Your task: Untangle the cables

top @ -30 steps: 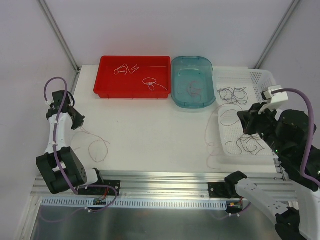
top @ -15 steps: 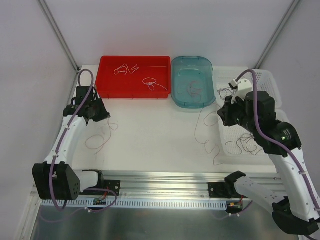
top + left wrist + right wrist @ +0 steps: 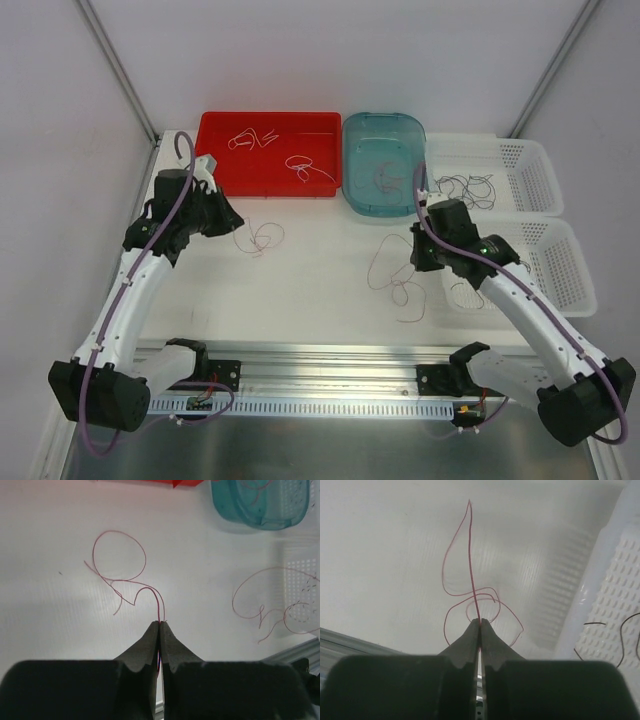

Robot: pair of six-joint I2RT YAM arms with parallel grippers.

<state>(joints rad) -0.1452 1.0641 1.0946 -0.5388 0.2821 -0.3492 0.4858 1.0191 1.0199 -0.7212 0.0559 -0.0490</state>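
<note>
White table (image 3: 320, 290) under both arms; left gripper (image 3: 160, 624) pinched tight on a dark red cable (image 3: 158, 607), loops curling over the table near the red tray (image 3: 215, 170); right gripper (image 3: 480, 622) likewise clamped on a second dark red cable (image 3: 474, 575), beside the white baskets (image 3: 560, 240); white cables (image 3: 310, 168) inside the tray, black cables (image 3: 470, 187) inside the baskets.

Pretty bright in here, soft even light from overhead washing the white table (image 3: 320, 300) nearly flat, just faint fuzzy shadows anywhere, some sheen off the metal rail (image 3: 330, 356) up front, and both wrist views look softer, grainier, dark at the bottom.
</note>
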